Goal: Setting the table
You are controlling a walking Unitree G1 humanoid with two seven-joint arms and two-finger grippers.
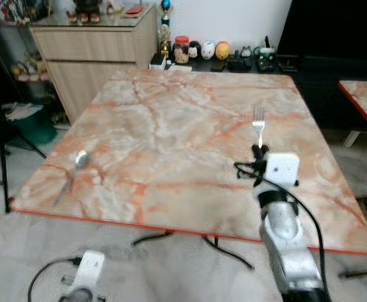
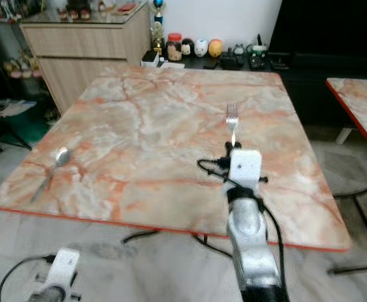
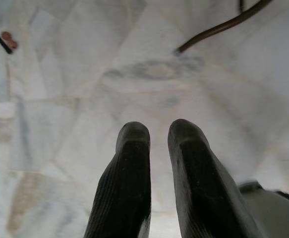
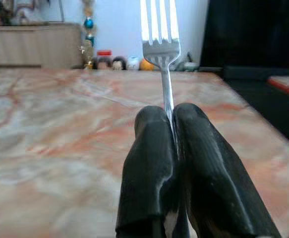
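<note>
A silver fork point(image 1: 258, 126) sticks forward out of my right gripper point(image 1: 259, 151), tines pointing toward the far side of the marble table point(image 1: 170, 113). The right wrist view shows both black fingers point(image 4: 149, 163) pressed together on the fork handle point(image 4: 167, 94), well above the tabletop on its right half. A silver spoon point(image 1: 73, 170) lies flat near the table's left front corner. My left gripper point(image 3: 156, 148) hangs low beside the table over the pale tiled floor, its two fingers a little apart with nothing between them.
A wooden cabinet point(image 1: 95, 50) stands behind the table at the far left. Small jars and figurines point(image 1: 202, 50) line a low dark shelf at the back. A second marble table point(image 1: 366, 100) stands to the right. Metal table legs point(image 1: 221, 248) cross below the front edge.
</note>
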